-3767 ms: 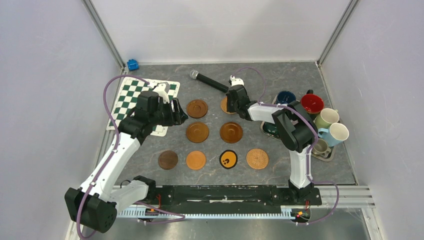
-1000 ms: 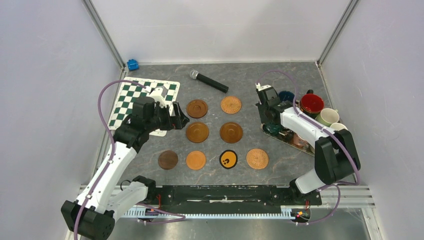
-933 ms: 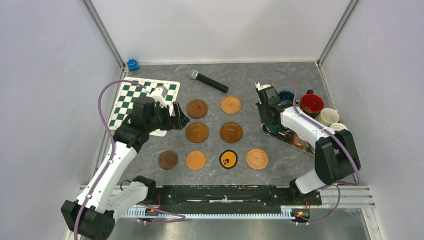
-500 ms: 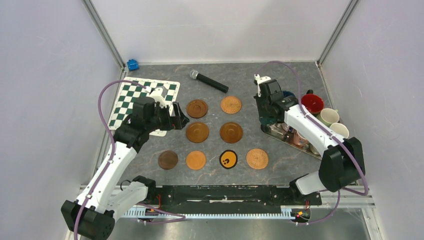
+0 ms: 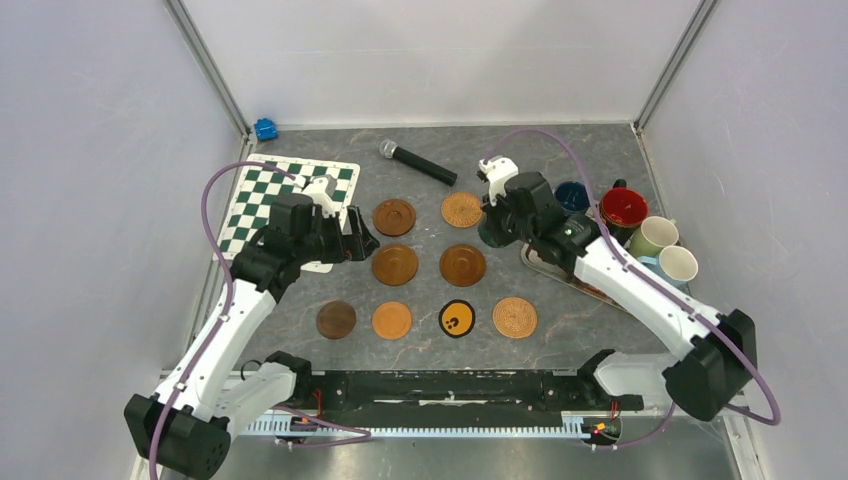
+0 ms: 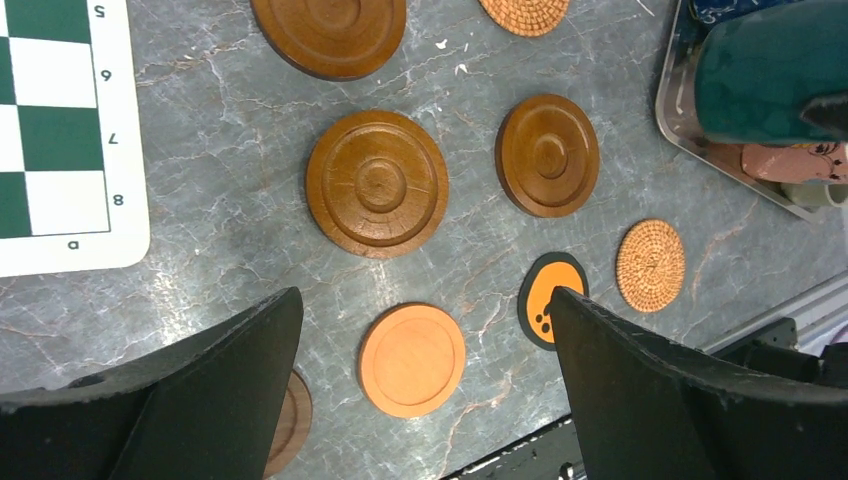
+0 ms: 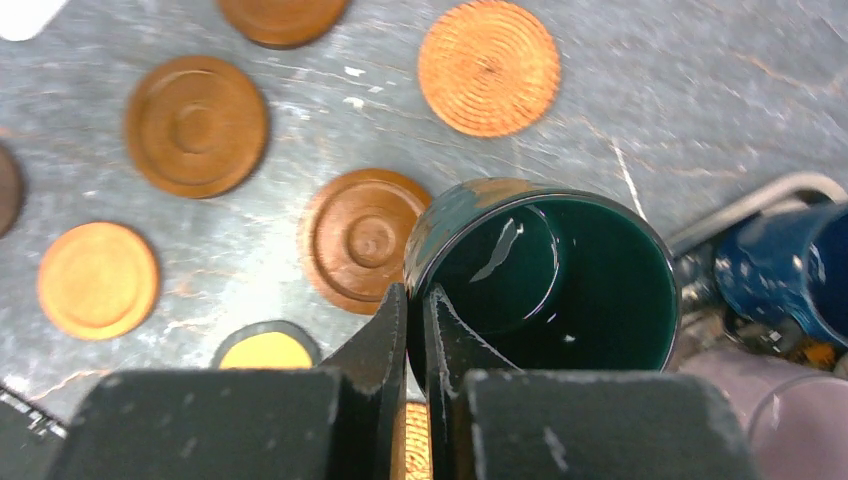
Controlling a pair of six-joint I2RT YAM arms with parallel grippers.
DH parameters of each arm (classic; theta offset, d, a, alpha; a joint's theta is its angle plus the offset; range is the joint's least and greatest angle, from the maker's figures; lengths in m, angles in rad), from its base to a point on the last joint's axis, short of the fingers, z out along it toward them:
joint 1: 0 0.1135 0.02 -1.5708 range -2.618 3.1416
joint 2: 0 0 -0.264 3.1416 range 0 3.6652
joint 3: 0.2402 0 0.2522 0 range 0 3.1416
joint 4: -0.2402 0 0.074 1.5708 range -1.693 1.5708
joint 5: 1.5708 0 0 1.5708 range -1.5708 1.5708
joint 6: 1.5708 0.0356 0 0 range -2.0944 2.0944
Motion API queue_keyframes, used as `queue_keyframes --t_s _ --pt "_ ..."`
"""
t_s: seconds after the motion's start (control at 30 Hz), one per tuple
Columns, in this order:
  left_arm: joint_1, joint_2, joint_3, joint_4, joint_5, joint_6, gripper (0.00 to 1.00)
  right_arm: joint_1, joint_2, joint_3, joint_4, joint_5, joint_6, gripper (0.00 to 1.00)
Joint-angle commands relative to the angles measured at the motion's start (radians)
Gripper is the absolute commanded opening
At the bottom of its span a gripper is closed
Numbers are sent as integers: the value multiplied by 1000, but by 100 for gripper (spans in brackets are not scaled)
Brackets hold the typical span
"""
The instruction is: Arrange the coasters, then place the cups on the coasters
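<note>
The dark green glossy ceramic mug (image 7: pixel 560 280) at the black right gripper (image 7: pixel 415 305) is teal inside. Left of the gripper: grooved brown wooden coaster (image 7: pixel 368 240), plain orange disc (image 7: pixel 98 280), black disc with yellow centre (image 7: pixel 265 347). Beyond it: woven tan disc (image 7: pixel 489 67).

The right arm (image 5: pixel 622 282) hid most of the tray (image 5: pixel 545 263) and the green mug (image 5: pixel 489 234) from above; the blue mug (image 7: pixel 788 268) ran off the wrist view's edge.

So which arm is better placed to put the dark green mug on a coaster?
Right. The right pincer is shut on the rim of the dark green mug, near the far woven coaster. The left pincer is open and empty, by the chequered mat.
</note>
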Motion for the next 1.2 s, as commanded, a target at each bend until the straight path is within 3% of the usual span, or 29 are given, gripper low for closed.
queue_keyframes --t_s 0.0,0.17,0.27,0.5,0.67,0.77,0.93,1.17 --pt "-1 -1 47 3 61 -78 100 68 -109 -66 230 -93 -33 0" --pt "-2 8 61 64 195 -141 99 222 -150 -131 347 -105 -132 0" --pt "-2 23 72 68 218 -169 94 333 -141 -140 378 -50 -202 0" --pt "-1 -7 131 -80 -153 -118 92 473 -8 -62 406 -19 -205 0" --pt "-1 -28 131 -83 -65 -92 87 549 51 -66 454 -36 -272 0" --pt "0 -20 129 -96 -18 -98 84 554 56 -77 465 -17 -306 0" --pt "-1 -44 77 -97 -105 -82 83 534 61 -55 403 135 -334 0" --pt "0 -98 51 -97 -228 -15 88 360 97 42 271 84 -283 0"
